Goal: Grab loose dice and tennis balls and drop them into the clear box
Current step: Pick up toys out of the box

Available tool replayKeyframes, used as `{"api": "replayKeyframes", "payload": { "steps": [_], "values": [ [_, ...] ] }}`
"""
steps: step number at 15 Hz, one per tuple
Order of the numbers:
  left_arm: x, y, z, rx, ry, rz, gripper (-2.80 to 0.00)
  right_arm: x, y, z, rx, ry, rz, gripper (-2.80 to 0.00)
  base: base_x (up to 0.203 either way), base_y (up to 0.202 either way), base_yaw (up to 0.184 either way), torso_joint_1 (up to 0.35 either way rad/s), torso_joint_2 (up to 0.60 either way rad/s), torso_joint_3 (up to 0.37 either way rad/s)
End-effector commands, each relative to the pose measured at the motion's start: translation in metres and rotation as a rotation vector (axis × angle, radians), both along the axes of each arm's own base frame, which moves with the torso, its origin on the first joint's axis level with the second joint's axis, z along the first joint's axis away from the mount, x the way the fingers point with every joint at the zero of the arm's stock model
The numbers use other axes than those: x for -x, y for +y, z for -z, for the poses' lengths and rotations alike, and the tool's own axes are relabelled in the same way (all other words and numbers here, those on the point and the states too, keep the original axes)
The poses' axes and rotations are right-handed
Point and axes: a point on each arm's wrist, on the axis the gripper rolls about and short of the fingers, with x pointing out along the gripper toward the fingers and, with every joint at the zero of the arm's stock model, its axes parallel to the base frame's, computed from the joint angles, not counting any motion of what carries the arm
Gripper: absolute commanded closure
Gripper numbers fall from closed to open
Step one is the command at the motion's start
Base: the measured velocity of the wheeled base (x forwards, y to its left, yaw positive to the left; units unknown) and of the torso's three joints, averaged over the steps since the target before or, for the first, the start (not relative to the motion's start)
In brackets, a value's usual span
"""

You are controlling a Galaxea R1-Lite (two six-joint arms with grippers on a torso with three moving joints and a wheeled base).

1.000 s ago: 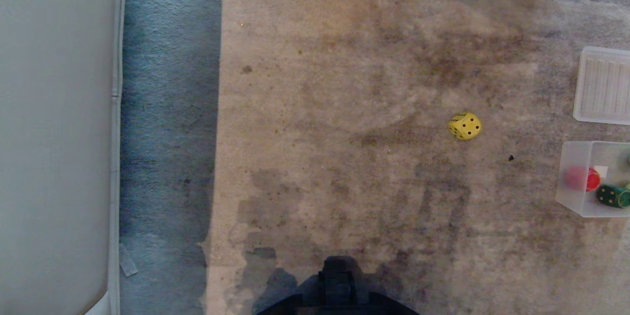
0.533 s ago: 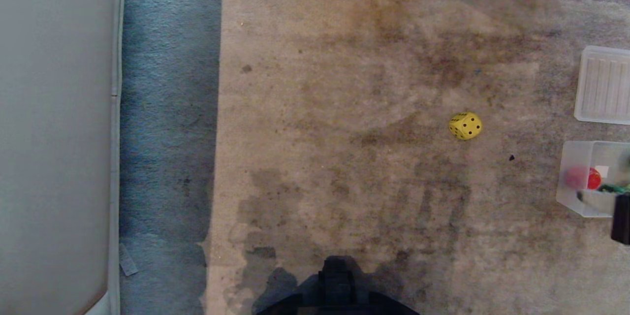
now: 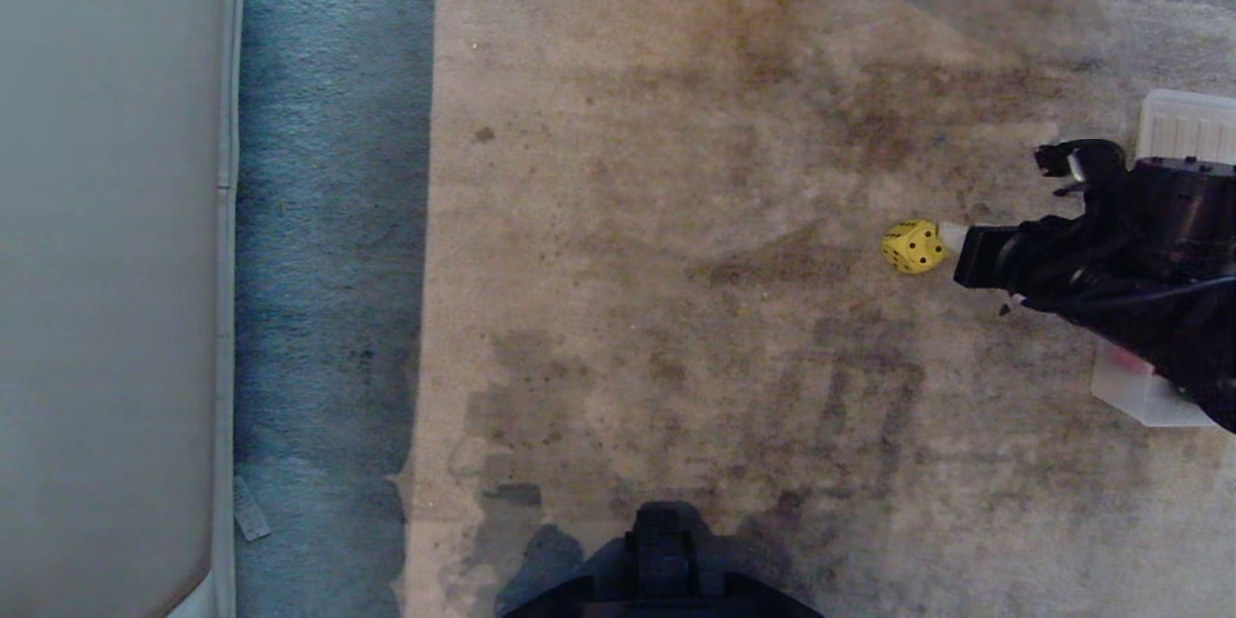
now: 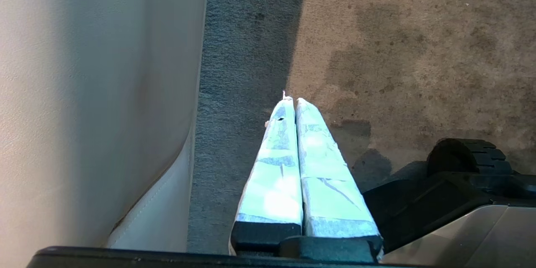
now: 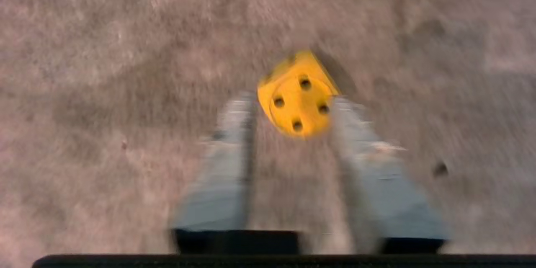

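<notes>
A yellow die (image 3: 912,246) lies on the stained carpet at the right of the head view. My right gripper (image 3: 951,237) reaches in from the right, its tip just beside the die. In the right wrist view the right gripper (image 5: 293,106) is open, with the yellow die (image 5: 299,96) between its spread fingertips and not clamped. The arm covers most of the clear box (image 3: 1139,401); only its near corner shows, with a reddish shape behind the wall. The tennis balls are out of view. My left gripper (image 4: 292,101) hangs parked and shut over the carpet, holding nothing.
A flat ribbed lid (image 3: 1186,121) lies beyond the right arm at the right edge. Pale upholstered furniture (image 3: 106,261) fills the left side, with a shadowed strip of carpet (image 3: 328,212) beside it. My base (image 3: 661,570) shows at the bottom centre.
My right arm has swung in from the right edge, across the clear box, to the yellow die, and its jaws have opened. The die and the left arm have not moved.
</notes>
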Motion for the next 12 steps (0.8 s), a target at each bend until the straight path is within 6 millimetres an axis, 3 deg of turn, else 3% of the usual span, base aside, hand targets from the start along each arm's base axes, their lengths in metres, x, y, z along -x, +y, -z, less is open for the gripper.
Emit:
{"api": "replayKeyframes", "payload": {
  "steps": [1,4,6,12],
  "values": [
    [0.0,0.0,0.0,0.001,0.001,-0.001,0.0,-0.011,0.002,0.014,0.02,0.038,-0.013,-2.8,0.0,0.0,0.0,0.0,0.0,0.0],
    [0.0,0.0,0.0,0.001,0.0,-0.001,0.0,-0.009,0.002,0.018,0.06,0.048,-0.048,-2.8,0.0,0.0,0.0,0.0,0.0,0.0],
    [0.0,0.0,0.0,0.001,0.0,-0.001,0.0,-0.008,-0.003,0.031,0.216,0.064,-0.154,-2.8,0.0,0.0,0.0,0.0,0.0,0.0],
    [0.0,0.0,0.0,0.001,0.0,-0.001,0.0,-0.025,-0.017,0.046,0.329,-0.002,-0.179,-2.8,0.0,0.0,0.0,0.0,0.0,0.0]
  ]
}}
